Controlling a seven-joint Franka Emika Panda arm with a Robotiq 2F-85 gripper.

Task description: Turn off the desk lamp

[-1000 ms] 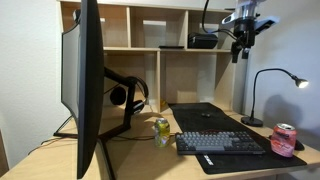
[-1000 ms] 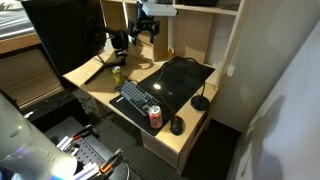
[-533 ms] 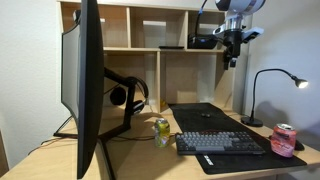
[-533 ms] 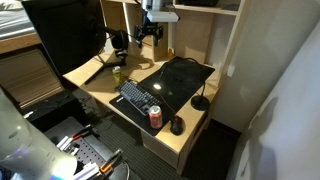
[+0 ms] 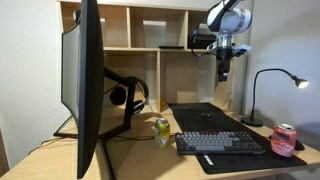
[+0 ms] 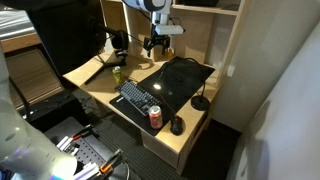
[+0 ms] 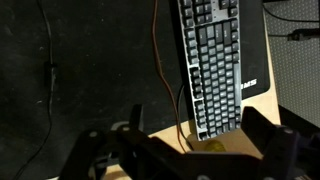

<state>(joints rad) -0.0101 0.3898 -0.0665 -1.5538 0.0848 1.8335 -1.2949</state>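
1. Our tool point(image 5: 222, 74) hangs high over the table point(image 5: 140, 160). In the wrist view its fingers are spread wide and hold nothing.
2. The desk lamp point(image 5: 255, 98) stands near the table's end, well apart sideways from the tool and lower.
3. Its neck rises upright from the base point(image 5: 252, 121), then arches away from the tool. The glowing head point(image 5: 298, 83) points outward.

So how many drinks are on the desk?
2. A red can at the keyboard end nearest the desk lamp, a greenish drink at the other end. The monitor may hide more.
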